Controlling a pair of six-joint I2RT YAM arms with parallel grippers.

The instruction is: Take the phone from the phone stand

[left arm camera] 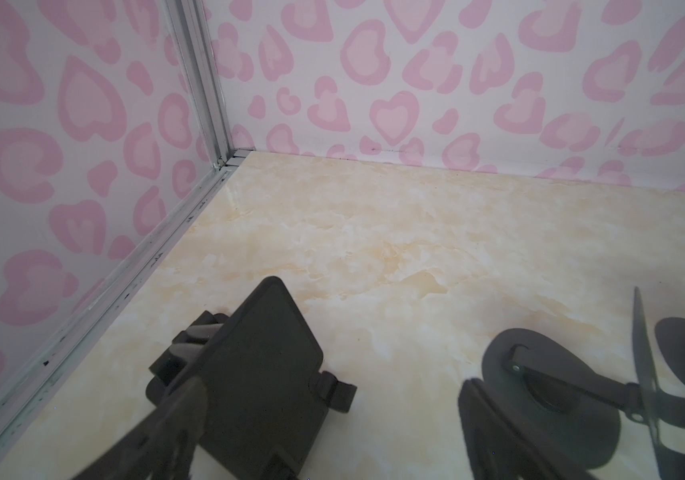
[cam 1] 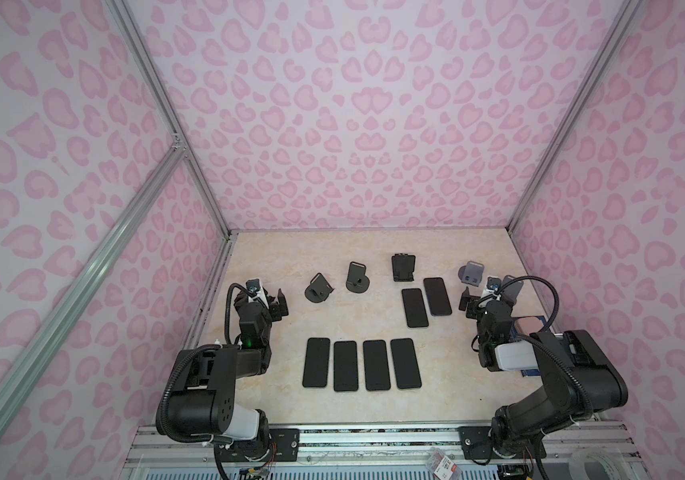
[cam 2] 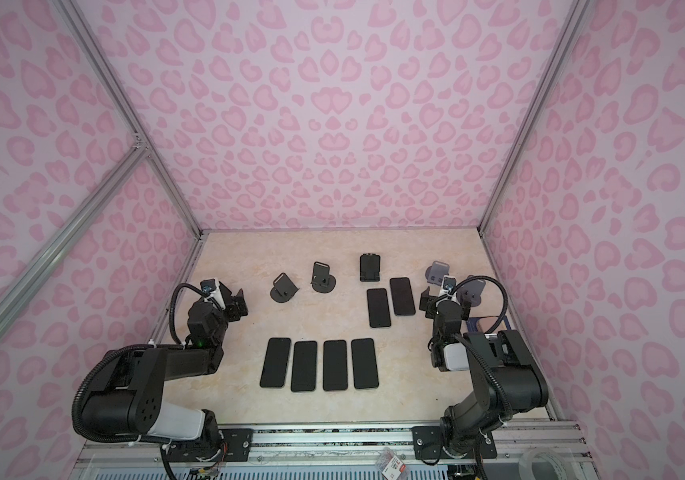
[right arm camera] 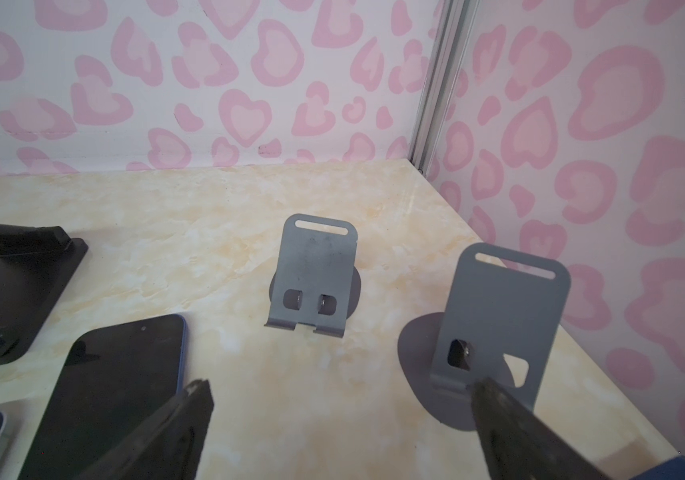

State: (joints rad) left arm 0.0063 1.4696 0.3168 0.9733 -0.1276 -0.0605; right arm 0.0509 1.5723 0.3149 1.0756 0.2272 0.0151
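Several black phones lie flat on the marble table (cam 1: 457, 374), a row near the front (cam 1: 359, 365) and two further back (cam 1: 414, 307) (right arm camera: 124, 374). No phone rests on any stand that shows. My left gripper (cam 1: 265, 301) (left arm camera: 332, 386) is open, and an empty black phone stand (left arm camera: 257, 365) sits between its fingers, close to one of them. My right gripper (cam 1: 482, 300) (right arm camera: 342, 386) is open over bare table. One of its fingers overlaps the foot of a grey phone stand (right arm camera: 502, 316) in my view, but does not touch it.
Two dark round-based stands (cam 1: 317, 287) (cam 1: 357, 276) and a black folding stand (cam 1: 403, 267) stand at the back, with a second grey stand (right arm camera: 315, 274) beyond my right gripper. Patterned walls enclose the table on three sides. A pink and blue object (cam 1: 529, 325) lies by the right arm.
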